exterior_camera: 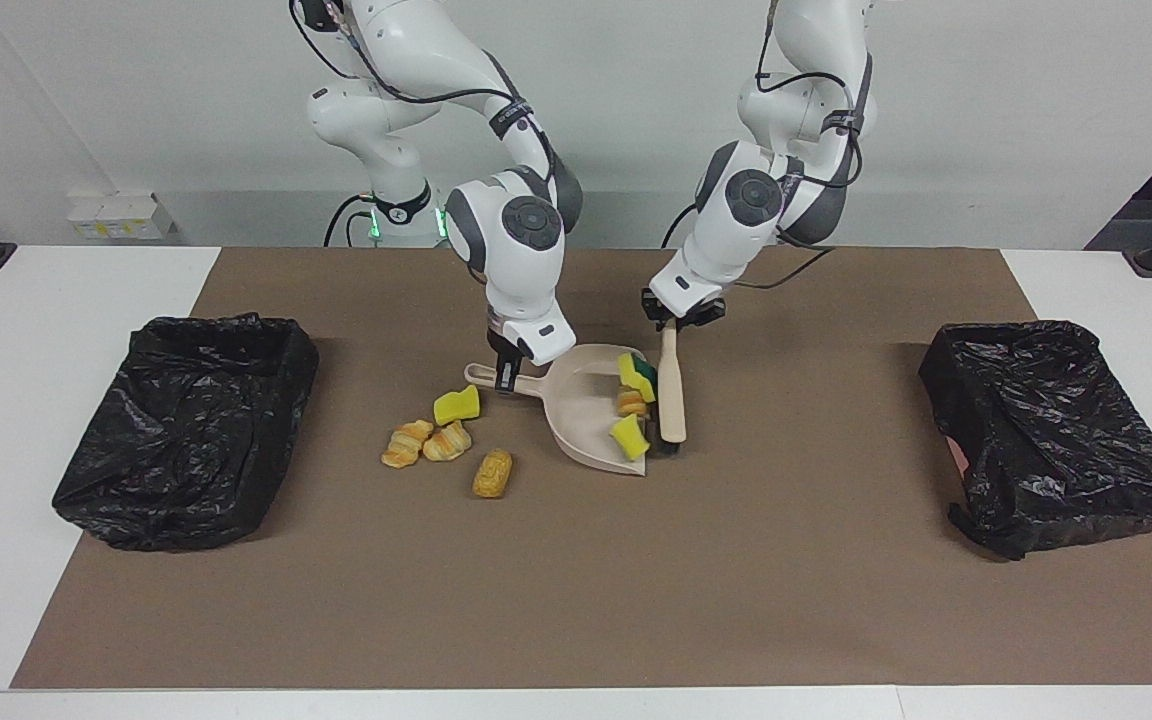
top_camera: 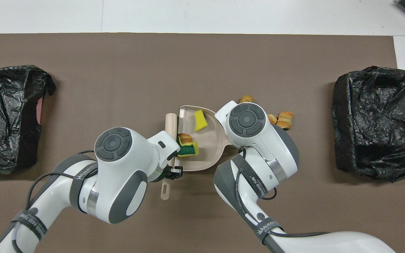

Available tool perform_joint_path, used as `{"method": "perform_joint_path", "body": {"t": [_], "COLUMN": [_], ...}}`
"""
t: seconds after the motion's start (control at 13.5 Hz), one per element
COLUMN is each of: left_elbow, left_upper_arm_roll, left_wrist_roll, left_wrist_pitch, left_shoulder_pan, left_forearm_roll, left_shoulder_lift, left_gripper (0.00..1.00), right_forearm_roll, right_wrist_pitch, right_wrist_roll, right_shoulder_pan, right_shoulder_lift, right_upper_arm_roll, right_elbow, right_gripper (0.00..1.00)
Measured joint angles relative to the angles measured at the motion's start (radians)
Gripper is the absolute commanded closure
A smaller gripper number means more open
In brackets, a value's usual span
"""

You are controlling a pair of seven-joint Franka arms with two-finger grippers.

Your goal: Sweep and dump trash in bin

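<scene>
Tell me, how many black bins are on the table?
2: one bin at the right arm's end of the table, the other bin at the left arm's end.

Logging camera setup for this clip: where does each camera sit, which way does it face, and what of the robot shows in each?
Facing view: high across the table, looking at the robots; both arms show from base to gripper, left gripper on the brush, right gripper on the dustpan.
Overhead view: above the robots' end, looking steeply down; arms enter from the bottom.
Shared: dustpan, brush, both bins, the loose trash.
</scene>
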Motion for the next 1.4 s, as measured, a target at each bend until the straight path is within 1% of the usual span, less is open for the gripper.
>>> {"method": "perform_joint_path", "body": {"t": [0.22,0.37,0.52,0.59,0.74,0.89,0.96,1.11,1.26,1.4], "left_elbow": [0.030,0.068,0.094,0.095,0.079,0.010,-0.046,-0.148,-0.196,-0.213], "left_upper_arm_roll": [0.011,0.032,0.041,0.041,0.033,0.022,0.018,0.014,0.010,0.006], "left_wrist_roll": [-0.002,-0.002,-0.014,-0.049,-0.133,-0.185,-0.206,-0.289,-0.398,-0.478], "left_wrist_pitch": [-0.007,-0.083,-0.211,-0.254,-0.291,-0.287,-0.261,-0.166,-0.097,-0.042], "left_shoulder_pan": [-0.009,0.007,0.043,0.050,0.045,0.008,-0.018,-0.086,-0.168,-0.230], "left_forearm_roll": [-0.019,-0.009,0.071,0.112,0.149,0.153,0.153,0.153,0.153,0.136], "left_shoulder_lift": [-0.006,-0.031,-0.082,-0.107,-0.144,-0.188,-0.220,-0.273,-0.277,-0.258], "left_gripper": [1.00,1.00,1.00,1.00,1.00,1.00,1.00,1.00,1.00,1.00], "right_forearm_roll": [0.000,0.000,0.000,0.000,0.000,0.000,0.000,0.000,0.000,0.003], "right_wrist_pitch": [0.000,0.000,0.000,-0.001,-0.020,-0.057,-0.069,-0.092,-0.123,-0.186], "right_wrist_roll": [0.000,0.000,0.000,0.000,0.000,-0.022,-0.046,-0.107,-0.190,-0.302], "right_shoulder_pan": [0.000,0.000,0.001,0.000,-0.005,-0.027,-0.046,-0.096,-0.147,-0.204], "right_shoulder_lift": [0.000,0.001,0.003,0.004,0.005,0.004,-0.001,-0.022,-0.052,-0.071], "right_upper_arm_roll": [0.000,0.000,0.000,-0.001,-0.002,-0.005,-0.006,-0.007,-0.010,-0.013], "right_elbow": [0.000,0.001,0.007,0.011,0.035,0.072,0.088,0.108,0.126,0.168], "right_gripper": [1.00,1.00,1.00,1.00,1.00,1.00,1.00,1.00,1.00,1.00]}}
